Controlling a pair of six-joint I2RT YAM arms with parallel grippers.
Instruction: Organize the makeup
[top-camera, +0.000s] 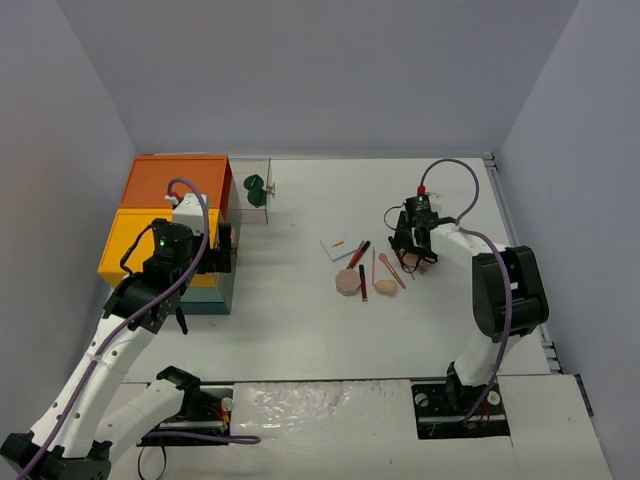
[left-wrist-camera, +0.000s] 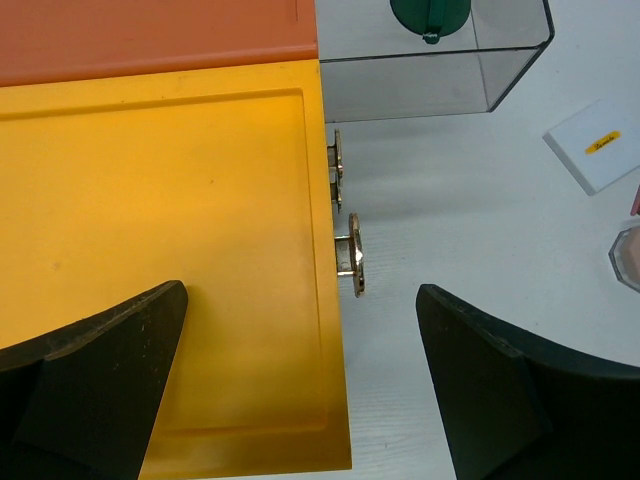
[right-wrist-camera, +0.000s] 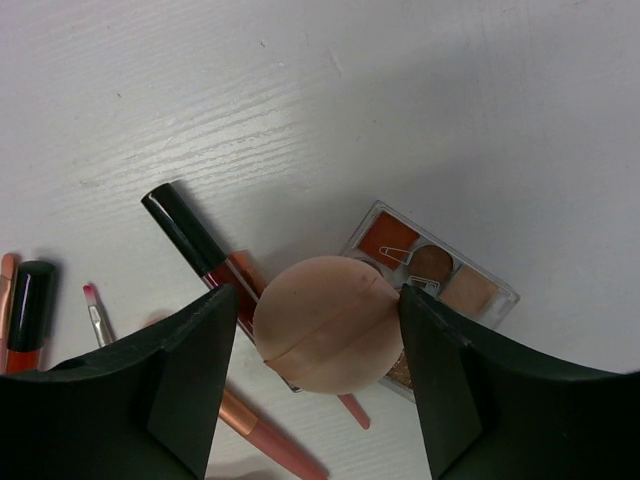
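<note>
My right gripper (right-wrist-camera: 318, 292) stands open around a round peach sponge (right-wrist-camera: 325, 335). Its right finger touches the sponge and a thin gap shows at the left finger. Under the sponge lie a pinkish palette (right-wrist-camera: 440, 270), a dark red tube with a black cap (right-wrist-camera: 190, 235) and a pink pencil (right-wrist-camera: 270, 445). In the top view this gripper (top-camera: 415, 252) is at the right end of the makeup cluster: white card (top-camera: 337, 243), round pink puff (top-camera: 348, 285), second peach sponge (top-camera: 385, 287), thin pencils (top-camera: 362, 283). My left gripper (left-wrist-camera: 300, 290) is wide open and empty over the yellow lid's (left-wrist-camera: 160, 200) right edge.
The teal box with orange (top-camera: 175, 180) and yellow tops stands at the left, its metal knobs (left-wrist-camera: 352, 258) facing the table's middle. A clear drawer sticking out of its right side, at the back, holds a dark green piece (top-camera: 256, 190). Grey walls close in the white table (top-camera: 300, 330).
</note>
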